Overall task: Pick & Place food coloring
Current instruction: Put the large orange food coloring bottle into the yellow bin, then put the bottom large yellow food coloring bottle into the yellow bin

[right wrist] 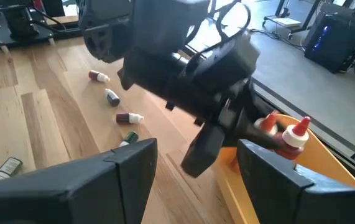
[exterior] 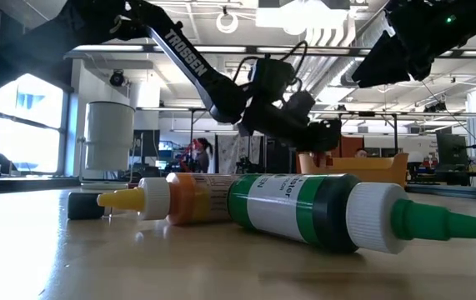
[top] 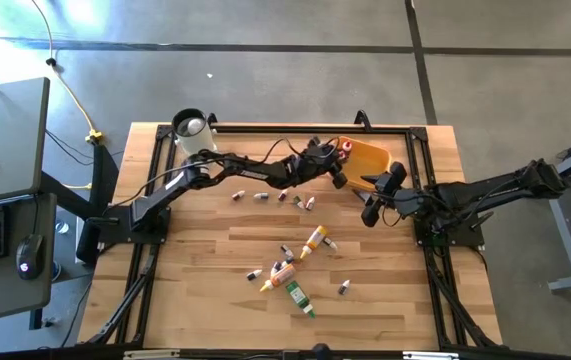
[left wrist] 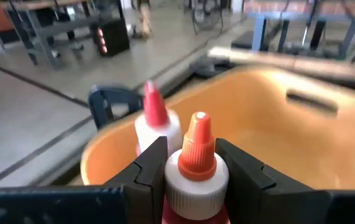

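My left gripper reaches to the far left corner of the orange-yellow tray and is shut on a small food coloring bottle with a white collar and an orange-red cap. A second red-capped bottle stands upright inside the tray just behind it. Several more small bottles lie on their sides on the wood, among them a green one and a yellow one. My right gripper hovers open just right of the tray's near edge, touching nothing. My left gripper pinches the bottle between its two fingers, at the white collar below the orange-red cap. The bottle stands upright in the hold with its cap pointing up, above the tray's corner. Its lower end is hidden by the fingers.
A white round canister stands at the table's far left corner. A black metal frame runs around the table's edge. A row of tiny vials lies mid-table, left of the tray. Bare wood shows along the near left and right of the table.
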### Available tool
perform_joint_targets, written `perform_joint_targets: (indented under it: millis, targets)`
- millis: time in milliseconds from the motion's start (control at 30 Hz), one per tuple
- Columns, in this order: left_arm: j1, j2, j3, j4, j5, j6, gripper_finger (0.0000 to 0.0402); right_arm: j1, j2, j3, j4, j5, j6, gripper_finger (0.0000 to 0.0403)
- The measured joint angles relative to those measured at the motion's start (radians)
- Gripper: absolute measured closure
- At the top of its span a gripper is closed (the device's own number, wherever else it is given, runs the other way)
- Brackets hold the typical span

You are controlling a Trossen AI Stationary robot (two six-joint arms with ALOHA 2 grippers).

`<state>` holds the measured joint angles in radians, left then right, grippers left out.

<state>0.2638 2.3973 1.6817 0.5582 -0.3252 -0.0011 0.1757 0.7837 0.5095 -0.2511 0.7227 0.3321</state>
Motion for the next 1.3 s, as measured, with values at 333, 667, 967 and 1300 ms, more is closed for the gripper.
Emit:
perform_joint_targets:
  millis: [333, 667, 967, 1300]
  targets:
    - [0.0, 0.01, 0.0, -0.004, -0.026, -0.016, 0.0266, 0.0, 0.0, 0.0, 0.001, 0.0, 0.0, 0.0187]
    - [0.005, 0.01, 0.001, -0.002, -0.056, -0.001, 0.0222, 0.0, 0.0, 0.0, 0.001, 0.0, 0.0, 0.0187]
    - [-0.008, -0.001, 0.107, -0.14, -0.062, 0.057, 0.0217, 0.0, 0.0, 0.0, 0.0, -0.001, 0.0, 0.0187]
    - [-0.086, -0.096, 0.367, -0.854, -0.238, 0.263, 0.0217, 0.0, 0.0, 0.0, 0.0, -0.02, 0.0, 0.0187]
